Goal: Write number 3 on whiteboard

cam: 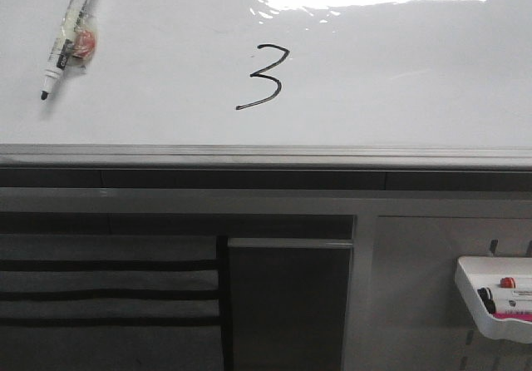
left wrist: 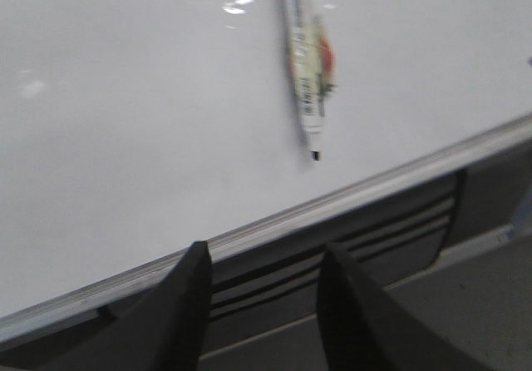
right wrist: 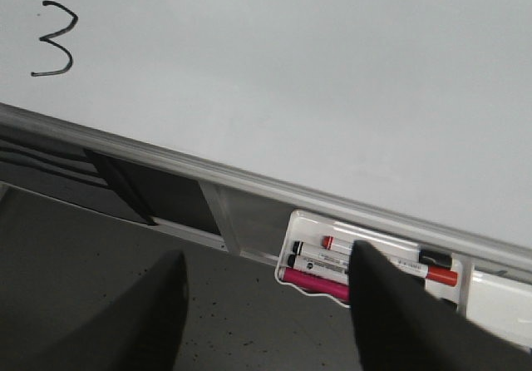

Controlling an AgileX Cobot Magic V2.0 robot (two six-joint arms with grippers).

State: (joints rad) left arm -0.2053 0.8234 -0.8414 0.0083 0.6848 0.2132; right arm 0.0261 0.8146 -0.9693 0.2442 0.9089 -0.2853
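Observation:
A black hand-drawn number 3 (cam: 264,76) stands near the middle of the whiteboard (cam: 399,80); it also shows in the right wrist view (right wrist: 56,40). An uncapped black marker (cam: 71,40) lies loose on the board at the far left, tip toward the board's near edge, also in the left wrist view (left wrist: 304,71). My left gripper (left wrist: 264,259) is open and empty, below the board's grey edge strip (left wrist: 274,225). My right gripper (right wrist: 270,267) is open and empty, off the board over the dark floor. Neither gripper shows in the front view.
A small white tray (cam: 497,304) of markers hangs low at the right, under the board's edge; it also shows in the right wrist view (right wrist: 332,267). Grey and black panels (cam: 283,296) lie below the board.

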